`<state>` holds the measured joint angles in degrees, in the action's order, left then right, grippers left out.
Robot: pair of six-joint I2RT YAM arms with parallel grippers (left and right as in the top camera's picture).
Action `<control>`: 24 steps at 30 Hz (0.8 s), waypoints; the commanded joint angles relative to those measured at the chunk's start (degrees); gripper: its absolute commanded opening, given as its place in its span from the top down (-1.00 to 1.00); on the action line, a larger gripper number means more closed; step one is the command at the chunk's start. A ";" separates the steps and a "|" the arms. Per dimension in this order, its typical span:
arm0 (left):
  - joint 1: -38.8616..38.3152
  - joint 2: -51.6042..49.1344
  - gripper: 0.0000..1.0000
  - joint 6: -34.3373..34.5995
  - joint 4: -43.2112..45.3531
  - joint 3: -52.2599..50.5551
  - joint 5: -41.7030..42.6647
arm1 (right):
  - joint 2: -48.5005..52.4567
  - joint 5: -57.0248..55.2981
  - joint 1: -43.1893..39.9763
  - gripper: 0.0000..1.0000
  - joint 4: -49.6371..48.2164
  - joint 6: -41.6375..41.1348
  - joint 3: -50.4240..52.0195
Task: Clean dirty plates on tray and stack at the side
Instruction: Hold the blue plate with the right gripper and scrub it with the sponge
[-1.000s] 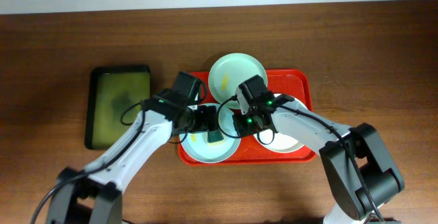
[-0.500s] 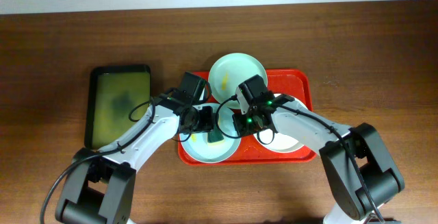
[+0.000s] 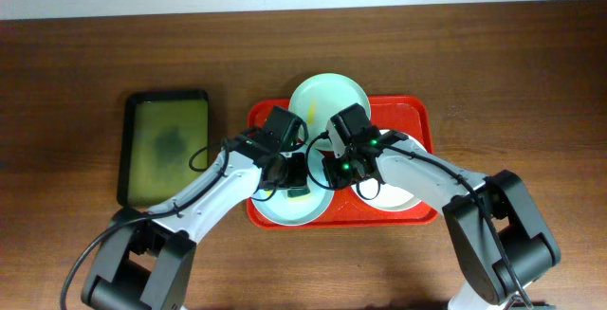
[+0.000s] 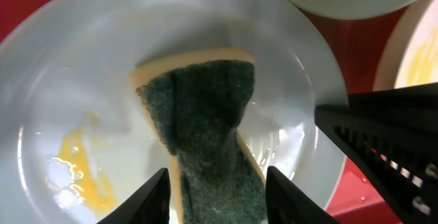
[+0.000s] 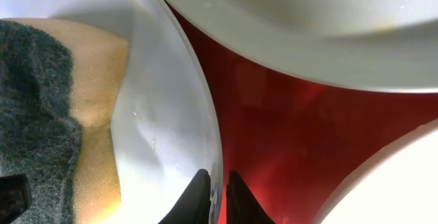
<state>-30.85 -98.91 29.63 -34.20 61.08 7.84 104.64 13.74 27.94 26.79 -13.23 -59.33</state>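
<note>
The left arm (image 3: 213,191) and right arm (image 3: 427,173) meet over a red tray (image 3: 410,120). A pale green plate (image 3: 327,97) sticks over its top edge. A dark green tray (image 3: 169,147) lies apart.

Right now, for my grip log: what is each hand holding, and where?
Left hand: nothing yet, closing on green-topped yellow sponge, near end. Right hand: pale blue round plate, rim.
</note>
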 commanded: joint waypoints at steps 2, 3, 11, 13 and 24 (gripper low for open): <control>-0.66 -0.76 0.16 3.32 0.39 0.46 -3.61 | 0.74 -0.52 0.55 0.77 -0.02 0.33 0.20; -0.66 -0.96 0.17 4.42 0.57 0.46 -3.87 | 0.74 -0.52 0.55 0.77 -0.02 0.33 0.20; -0.66 -3.48 0.20 7.28 2.29 0.46 -2.10 | 0.74 -0.55 0.55 0.78 -0.04 0.33 0.20; -0.66 -3.48 0.28 7.26 2.47 0.46 -2.10 | 0.74 -0.55 0.55 0.78 -0.11 0.33 0.20; -0.59 -3.48 1.00 7.21 -6.91 0.46 -24.81 | 0.74 -0.57 0.55 0.78 0.00 0.33 0.20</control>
<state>-31.62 -101.80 36.95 -37.80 61.65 -3.75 104.64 13.74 27.97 26.74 -13.26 -59.33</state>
